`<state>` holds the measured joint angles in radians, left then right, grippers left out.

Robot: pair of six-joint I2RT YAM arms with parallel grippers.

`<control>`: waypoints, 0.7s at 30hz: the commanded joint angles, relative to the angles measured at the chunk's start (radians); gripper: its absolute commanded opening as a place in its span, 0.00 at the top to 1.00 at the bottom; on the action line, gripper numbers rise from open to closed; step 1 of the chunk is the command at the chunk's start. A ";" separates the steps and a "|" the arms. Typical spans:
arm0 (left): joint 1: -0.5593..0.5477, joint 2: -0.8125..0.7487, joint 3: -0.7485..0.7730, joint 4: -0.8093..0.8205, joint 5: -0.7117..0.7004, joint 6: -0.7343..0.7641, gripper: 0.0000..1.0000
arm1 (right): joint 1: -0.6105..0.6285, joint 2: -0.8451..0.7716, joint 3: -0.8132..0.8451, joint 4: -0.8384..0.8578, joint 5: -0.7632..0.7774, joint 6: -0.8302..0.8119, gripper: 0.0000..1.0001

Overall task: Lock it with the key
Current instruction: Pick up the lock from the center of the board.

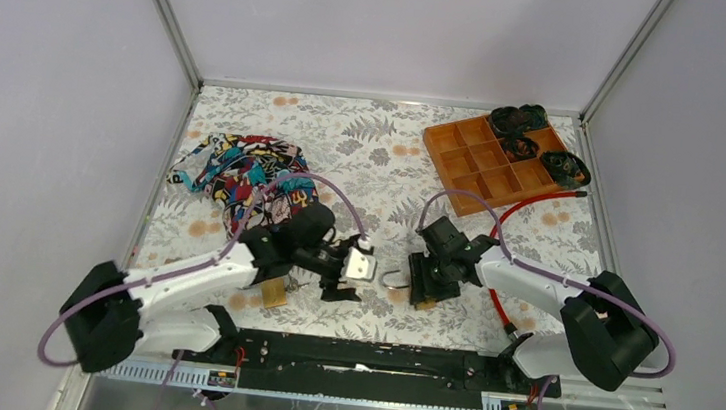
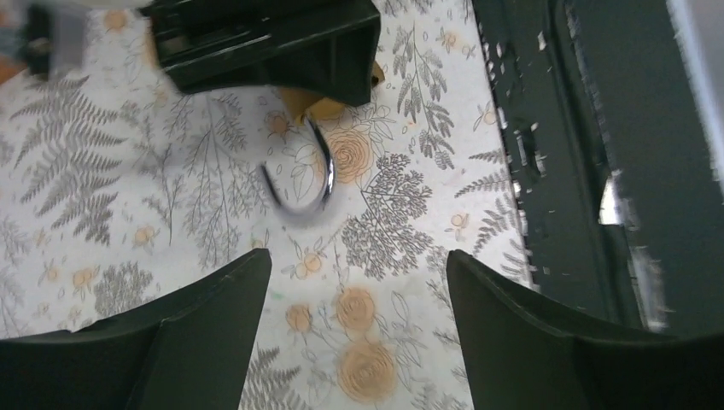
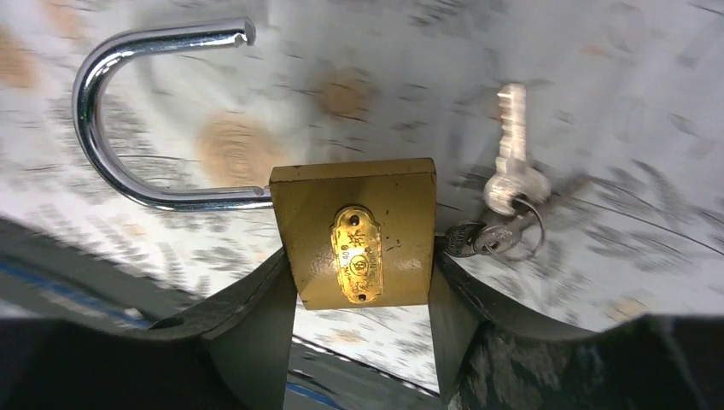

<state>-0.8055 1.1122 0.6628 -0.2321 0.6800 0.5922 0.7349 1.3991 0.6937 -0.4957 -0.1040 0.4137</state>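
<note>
My right hand (image 3: 359, 286) is clenched on the square brass padlock (image 3: 359, 226), near the front middle of the floral-patterned counter (image 1: 346, 133). Its curved steel shackle (image 3: 102, 111) stands open, and small silver keys (image 3: 512, 175) dangle beside the body. My left hand (image 2: 357, 260) is released, facing the shackle.

Brass-gold padlock (image 3: 363, 231) with chrome shackle (image 3: 92, 111); silver keys (image 3: 515, 181); white counter (image 1: 346, 133) printed with grey ferns and orange flowers.

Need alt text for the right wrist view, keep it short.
A brass padlock is clamped in the right claw, its steel shackle open and curving out to the left. A bunch of keys sits at the padlock's right edge, over a blurred floral tablecloth.
</note>
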 commanded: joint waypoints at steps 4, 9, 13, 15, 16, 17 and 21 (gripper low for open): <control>-0.087 0.223 -0.060 0.351 -0.112 0.363 0.13 | 0.010 -0.051 -0.100 0.297 -0.262 0.119 1.00; -0.089 0.325 -0.071 0.416 -0.166 0.439 0.21 | 0.009 -0.068 -0.111 0.292 -0.263 0.113 1.00; -0.089 0.356 -0.061 0.433 -0.184 0.450 0.55 | 0.009 -0.082 -0.118 0.298 -0.271 0.110 1.00; -0.089 0.350 -0.052 0.418 -0.167 0.437 0.76 | 0.009 -0.087 -0.117 0.291 -0.270 0.109 1.00; -0.089 0.345 -0.045 0.404 -0.154 0.426 0.86 | 0.010 -0.089 -0.113 0.285 -0.266 0.105 1.00; -0.089 0.339 -0.035 0.380 -0.131 0.411 0.98 | 0.011 -0.091 -0.103 0.275 -0.263 0.099 1.00; -0.088 0.294 0.045 0.266 -0.099 0.218 1.00 | 0.009 -0.131 -0.030 0.191 -0.240 0.050 0.79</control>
<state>-0.8940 1.4609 0.6071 0.0574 0.5350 0.9745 0.7311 1.3281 0.5808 -0.2356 -0.3351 0.5426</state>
